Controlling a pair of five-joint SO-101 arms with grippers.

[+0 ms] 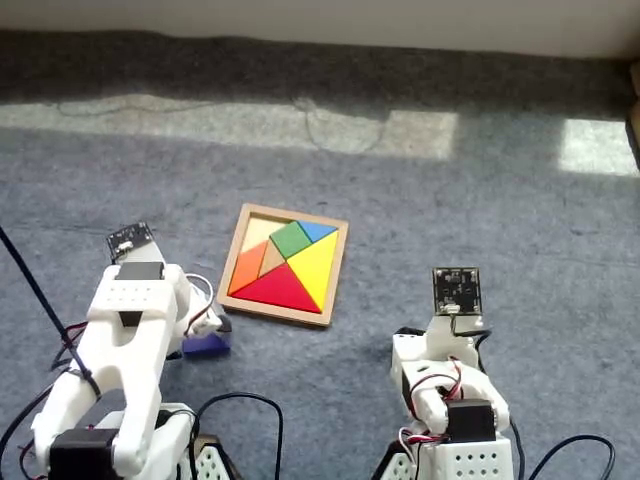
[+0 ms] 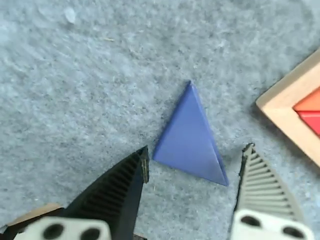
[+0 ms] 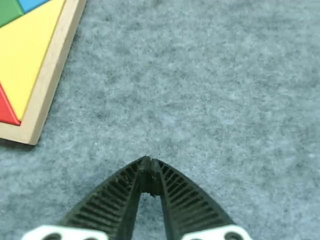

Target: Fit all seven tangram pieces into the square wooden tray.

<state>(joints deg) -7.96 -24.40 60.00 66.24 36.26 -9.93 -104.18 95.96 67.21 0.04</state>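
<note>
The square wooden tray [image 1: 337, 272] lies mid-table, holding red, yellow, orange, green, blue and tan pieces. A dark blue triangle [image 2: 191, 136] lies flat on the carpet beside the tray's near-left corner [image 2: 283, 103], also seen by the left arm [image 1: 207, 343]. My left gripper [image 2: 196, 152] hovers over this triangle, open, with one finger on each side of it and not touching it. My right gripper [image 3: 149, 162] is shut with nothing in it, low over bare carpet to the right of the tray [image 3: 50, 75].
Grey carpet covers the table all round. Cables trail from both arm bases at the near edge [image 1: 240, 400]. A sunlit strip [image 1: 300, 125] crosses the far side.
</note>
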